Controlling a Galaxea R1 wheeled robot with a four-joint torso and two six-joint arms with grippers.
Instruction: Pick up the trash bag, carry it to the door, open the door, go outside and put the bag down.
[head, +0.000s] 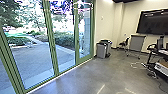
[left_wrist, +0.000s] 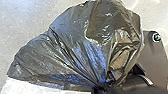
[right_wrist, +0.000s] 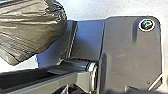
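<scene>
Black, crinkled plastic makes up the trash bag (left_wrist: 75, 45), which hangs at the robot's left side, its gathered neck clamped in the fingers of the left gripper (left_wrist: 100, 88). Whether the right gripper (right_wrist: 97, 90) is open or closed cannot be told.

The likeliest trouble is the thin neck: a heavy or lopsided load could tear it or drag it out of the grip, above all if the robot turns sharply and the bag swings. Its full side lies close to the robot's base plate (right_wrist: 130, 52), so it could rub or snag on that edge; whether they touch is unclear.

Farther out, concrete floor (head: 87, 77) stretches toward the green-framed glass, giving the base room to swing wide. The glass panels (head: 32, 57) stand along the robot's left, and a path cut too close could scrape the bag on their bottom rail (head: 67, 70). What looks like the door (head: 84, 32) is the narrower panel at the far end, with grey bins (head: 101, 51) just beside it; they pinch the approach from the right. The rail there may jolt the wheels and set the load swaying. Paved ground (head: 32, 55) lies beyond the glass. Cables (head: 151, 74) trail well to the right, a snag only on a stray course.
</scene>
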